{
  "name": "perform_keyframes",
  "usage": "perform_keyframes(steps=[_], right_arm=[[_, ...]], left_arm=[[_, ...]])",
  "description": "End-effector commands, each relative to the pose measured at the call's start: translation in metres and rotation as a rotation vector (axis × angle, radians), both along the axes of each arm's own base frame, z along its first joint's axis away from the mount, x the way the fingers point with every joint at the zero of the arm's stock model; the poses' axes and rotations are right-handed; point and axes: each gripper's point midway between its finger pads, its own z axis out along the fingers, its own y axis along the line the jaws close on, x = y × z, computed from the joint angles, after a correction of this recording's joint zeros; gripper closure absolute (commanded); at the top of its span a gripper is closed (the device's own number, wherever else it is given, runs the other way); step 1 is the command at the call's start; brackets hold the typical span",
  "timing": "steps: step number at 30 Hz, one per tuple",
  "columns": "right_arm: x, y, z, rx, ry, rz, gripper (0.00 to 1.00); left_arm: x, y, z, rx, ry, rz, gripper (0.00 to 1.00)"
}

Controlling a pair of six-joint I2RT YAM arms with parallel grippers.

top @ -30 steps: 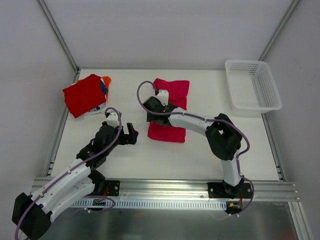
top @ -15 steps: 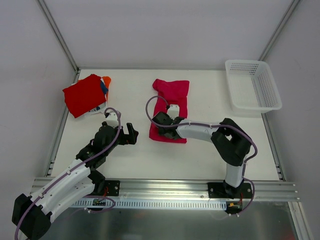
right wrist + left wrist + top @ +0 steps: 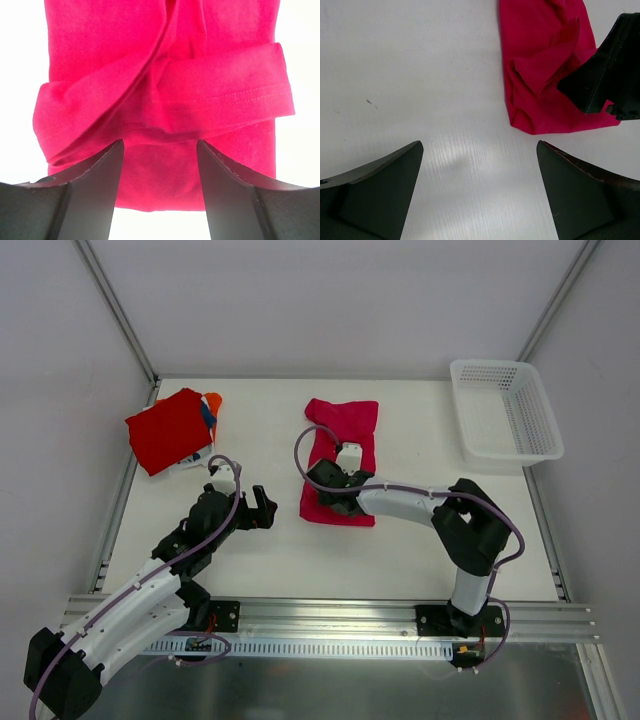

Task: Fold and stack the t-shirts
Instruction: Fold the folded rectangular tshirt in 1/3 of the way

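A magenta-pink t-shirt (image 3: 345, 425) lies lengthwise at the table's middle, partly folded, with a rolled fold across it (image 3: 165, 60). My right gripper (image 3: 330, 498) hangs low over its near end. The jaws (image 3: 160, 145) stand apart with flat cloth between them and nothing pinched. My left gripper (image 3: 262, 508) is wide open over bare table left of the shirt (image 3: 540, 60), its jaws (image 3: 479, 146) empty. A folded red t-shirt (image 3: 168, 428) tops a stack at the back left, with orange (image 3: 212, 400), blue (image 3: 207, 418) and white (image 3: 190, 462) cloth showing under it.
A white plastic mesh basket (image 3: 490, 365) stands at the back right corner. The right arm's black wrist (image 3: 605, 75) juts into the left wrist view over the shirt. A metal rail (image 3: 330, 612) runs along the table's near edge.
My right gripper has moved from the shirt's middle toward its near end and its jaws have narrowed slightly. The shirt's far half now shows uncovered. The left arm has not moved.
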Motion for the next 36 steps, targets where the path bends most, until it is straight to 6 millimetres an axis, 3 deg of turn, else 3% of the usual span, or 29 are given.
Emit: perform_keyframes(steps=[1,20,27,32,36], right_arm=[[0.014,0.002,0.016,0.013,-0.043,-0.021,0.37],[0.016,-0.005,-0.005,0.0,-0.013,-0.04,0.41],[0.018,-0.006,-0.015,0.012,-0.001,-0.042,0.53],[0.019,-0.006,-0.018,0.015,0.004,-0.041,0.69],[0.019,-0.006,-0.016,0.014,0.0,-0.042,0.71]], left_arm=[[0.0,-0.003,-0.002,-0.016,-0.006,-0.014,0.01],[0.004,-0.007,-0.002,-0.021,-0.004,-0.017,0.01],[0.004,-0.007,-0.003,-0.019,-0.001,-0.018,0.01],[0.004,-0.007,-0.004,-0.017,0.001,-0.017,0.01],[0.004,-0.008,-0.005,-0.017,0.005,-0.018,0.01]])
